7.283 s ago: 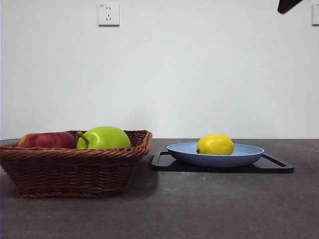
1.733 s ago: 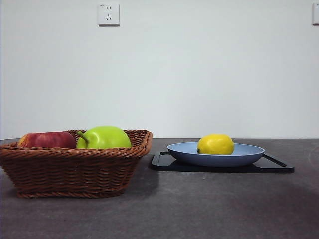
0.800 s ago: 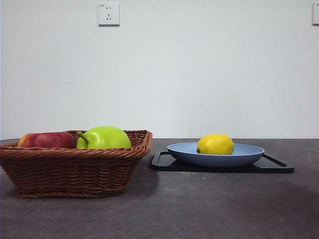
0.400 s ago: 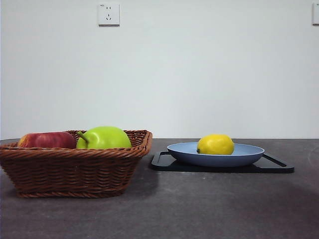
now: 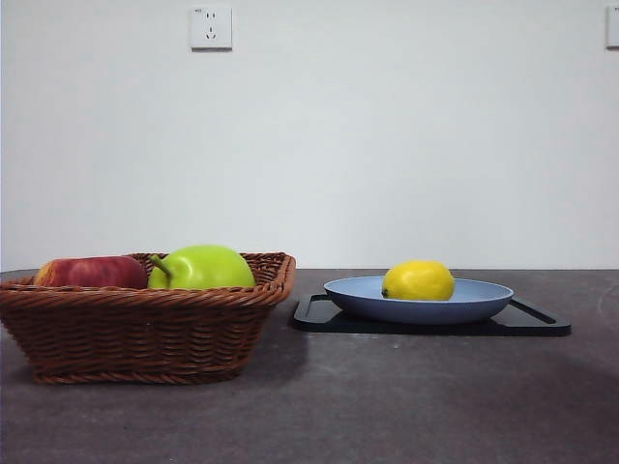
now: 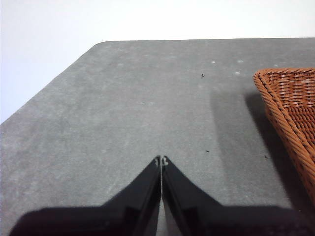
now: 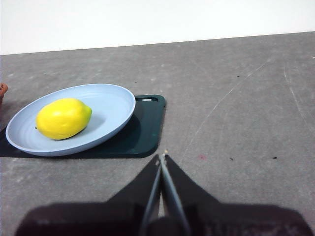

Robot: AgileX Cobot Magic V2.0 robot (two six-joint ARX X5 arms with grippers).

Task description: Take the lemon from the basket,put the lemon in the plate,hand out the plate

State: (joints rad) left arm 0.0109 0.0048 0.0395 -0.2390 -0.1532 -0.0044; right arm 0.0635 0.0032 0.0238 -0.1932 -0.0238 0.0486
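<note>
Two of the three steps are judged complete: the lemon (image 5: 418, 280) is seen lying in the plate (image 5: 484, 302), which rests on a black tray (image 5: 542, 324) on the worktop (image 5: 387, 406), beside the basket (image 5: 145, 333) holding a red apple (image 5: 92, 273) and a green fruit (image 5: 203, 268). Handing out the plate is the step left. The fingers of the left gripper (image 6: 161, 160) and right gripper (image 7: 162, 156) are seen pressed together, empty; the right, nearer the plate, would need to be opened and brought to the rim, the plate kept level.

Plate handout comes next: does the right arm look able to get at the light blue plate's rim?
Probably yes: the shut right pincer faces the round light blue plate, nothing between.
</note>
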